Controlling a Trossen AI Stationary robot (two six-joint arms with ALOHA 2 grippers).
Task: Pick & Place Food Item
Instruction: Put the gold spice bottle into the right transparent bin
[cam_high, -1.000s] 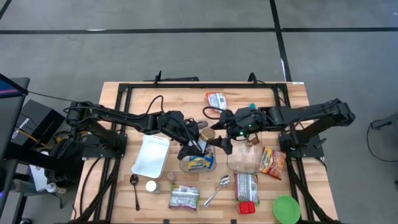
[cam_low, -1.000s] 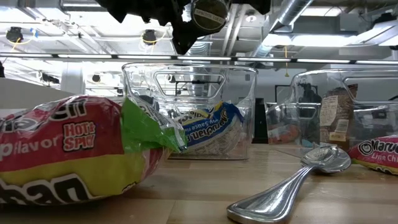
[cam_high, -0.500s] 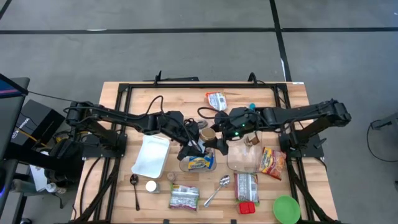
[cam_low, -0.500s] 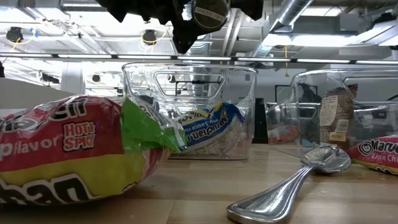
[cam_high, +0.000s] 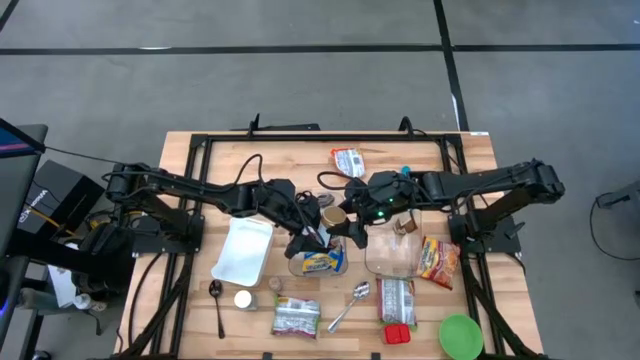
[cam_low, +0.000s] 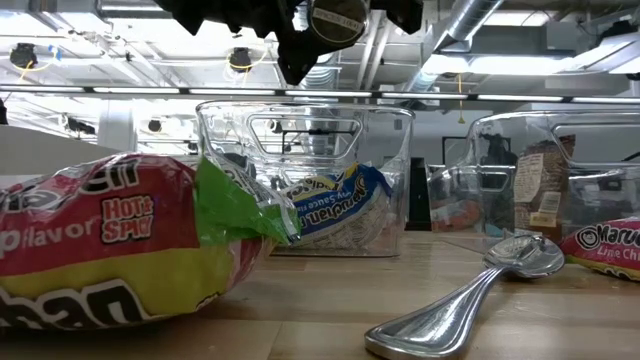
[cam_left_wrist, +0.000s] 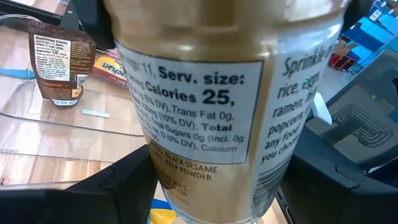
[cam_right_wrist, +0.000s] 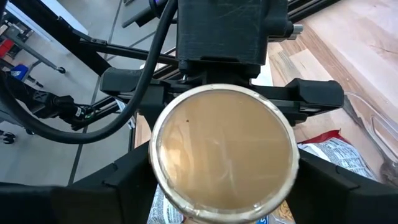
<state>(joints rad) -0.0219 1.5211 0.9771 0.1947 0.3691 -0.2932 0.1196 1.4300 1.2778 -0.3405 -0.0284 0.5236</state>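
Over the desk's middle: both arms are meeting above a clear container (cam_high: 318, 258).
Left arm: is reaching in from the desk's left edge.
Left gripper (cam_high: 322, 218): fingers are clamping the sides of a seasoning jar (cam_high: 333, 215); in the left wrist view the jar's nutrition label (cam_left_wrist: 205, 112) is filling the picture between the two dark fingers (cam_left_wrist: 127, 190).
Seasoning jar: is hanging in the air above the clear container, its round end (cam_right_wrist: 225, 152) facing the right wrist camera.
Clear container: is holding a blue-and-yellow noodle packet (cam_low: 335, 205).
Right gripper (cam_high: 352, 225): is closed on the jar, fingers against either side of it.
Right arm: is reaching in from the desk's right edge.
Near front edge: a red-and-green noodle packet (cam_low: 120, 250) and a spoon (cam_low: 480, 295) are lying flat.
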